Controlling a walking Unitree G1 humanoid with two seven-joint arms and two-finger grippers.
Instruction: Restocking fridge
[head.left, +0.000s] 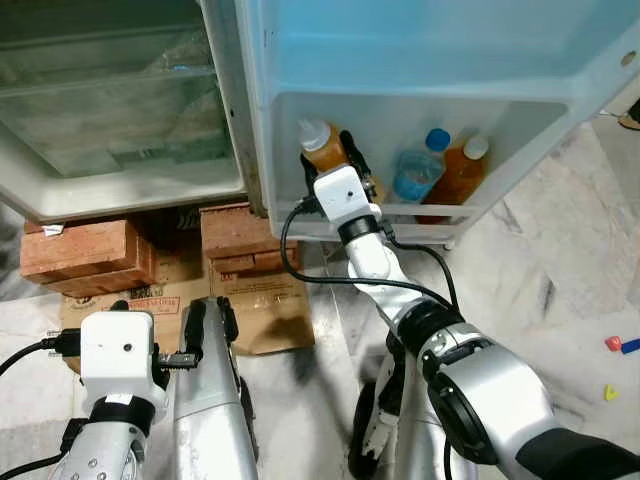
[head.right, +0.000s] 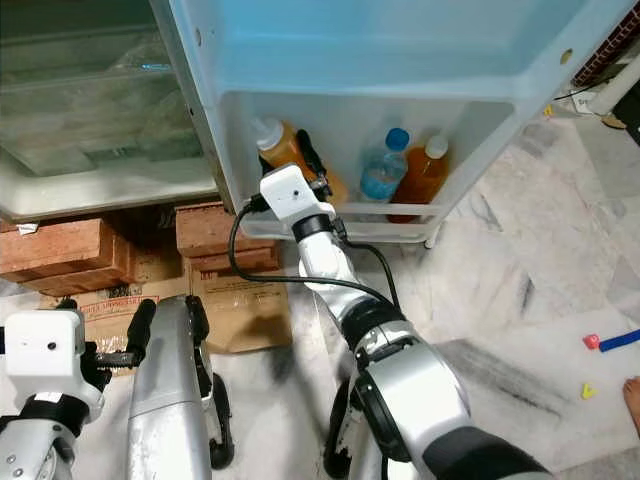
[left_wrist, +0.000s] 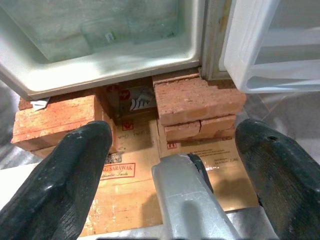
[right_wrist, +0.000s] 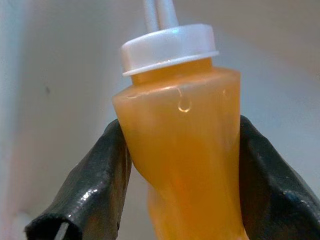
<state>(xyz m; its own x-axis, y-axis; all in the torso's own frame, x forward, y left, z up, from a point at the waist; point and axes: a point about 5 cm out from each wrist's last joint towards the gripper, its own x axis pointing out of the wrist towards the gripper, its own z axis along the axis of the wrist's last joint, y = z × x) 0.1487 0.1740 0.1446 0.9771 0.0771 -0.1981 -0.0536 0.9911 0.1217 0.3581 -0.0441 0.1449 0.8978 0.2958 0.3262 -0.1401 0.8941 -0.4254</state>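
Note:
My right gripper (head.left: 330, 158) is shut on an orange juice bottle (head.left: 322, 146) with a white cap, and its black fingers (right_wrist: 95, 175) press both sides of the bottle (right_wrist: 185, 150). The bottle is tilted and stands at the left end of the fridge door's bottom shelf (head.left: 400, 222). A blue-capped water bottle (head.left: 418, 170) and a second orange bottle (head.left: 462, 175) stand in the same shelf to the right. My left gripper (left_wrist: 175, 137) is at the left and open. Its fingers (left_wrist: 65, 180) are spread wide with nothing held, and its white wrist box (head.left: 116, 358) is well above the floor.
The open fridge (head.left: 110, 120) stands on red bricks (head.left: 85, 250) with flattened cardboard (head.left: 250, 300) in front. The open door juts out to the right over the marble floor. Small toys (head.left: 620, 344) lie on the floor at far right.

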